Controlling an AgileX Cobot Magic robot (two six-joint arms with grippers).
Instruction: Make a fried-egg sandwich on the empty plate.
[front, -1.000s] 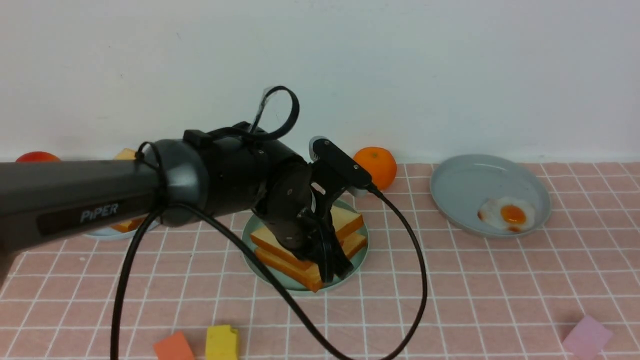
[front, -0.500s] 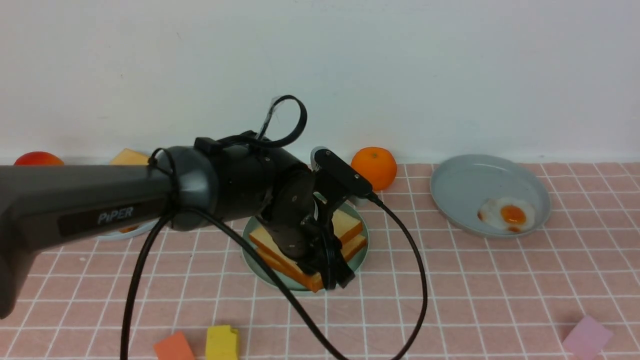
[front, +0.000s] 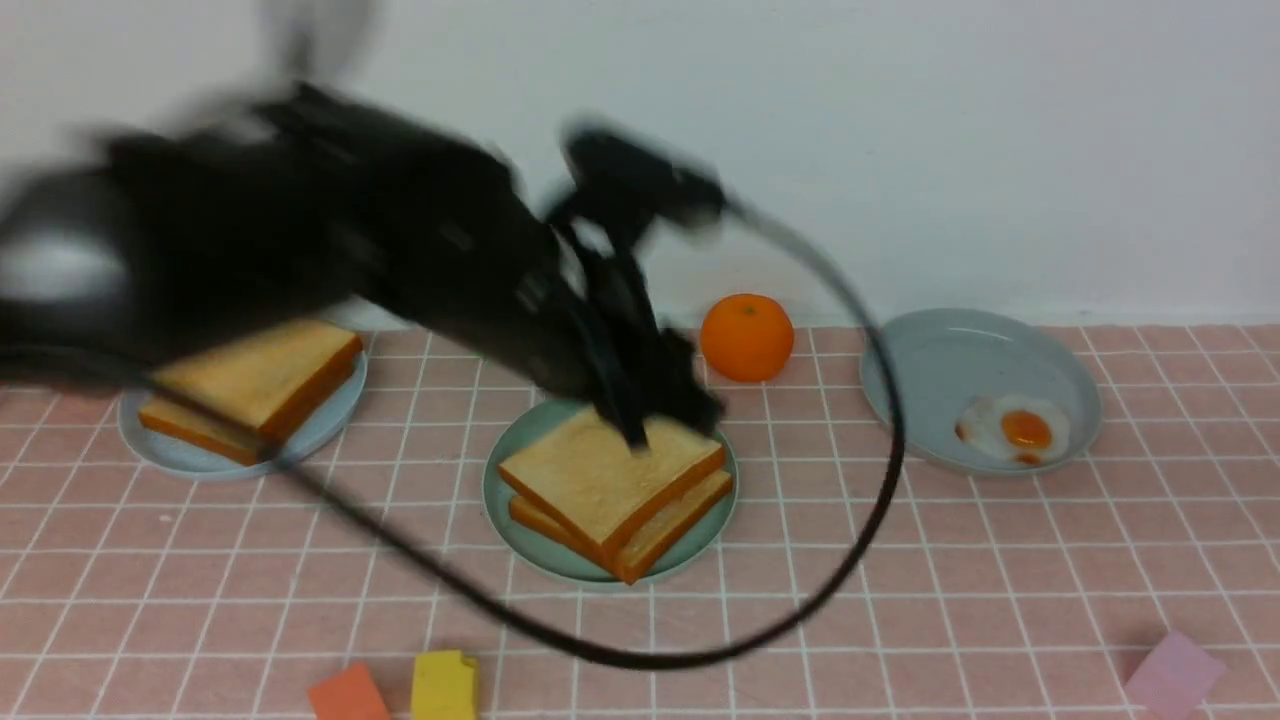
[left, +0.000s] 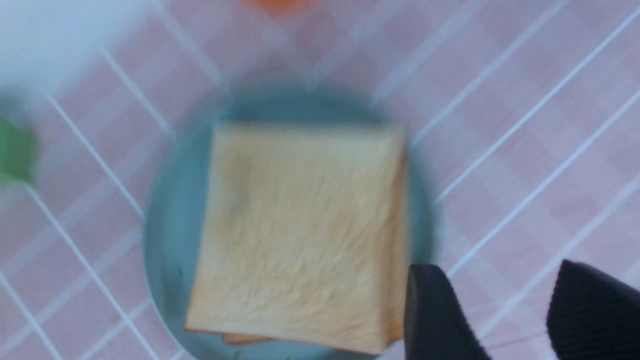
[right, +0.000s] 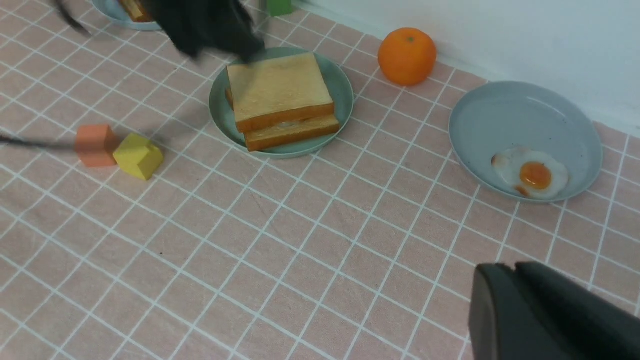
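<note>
Hovering blurred at centre frame, the left gripper (front: 655, 415) hangs open and empty over the far edge of two stacked square golden toast slices (front: 600, 480) on the round mint-green plate (front: 545, 558). At lower right of its wrist view, the right gripper (right: 505, 274) looks closed.

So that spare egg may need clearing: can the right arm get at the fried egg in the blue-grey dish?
Probably yes: the fried egg lies uncovered in the dish, only bare cloth lies between it and the right gripper, and the left gripper is away by the sandwich.
</note>
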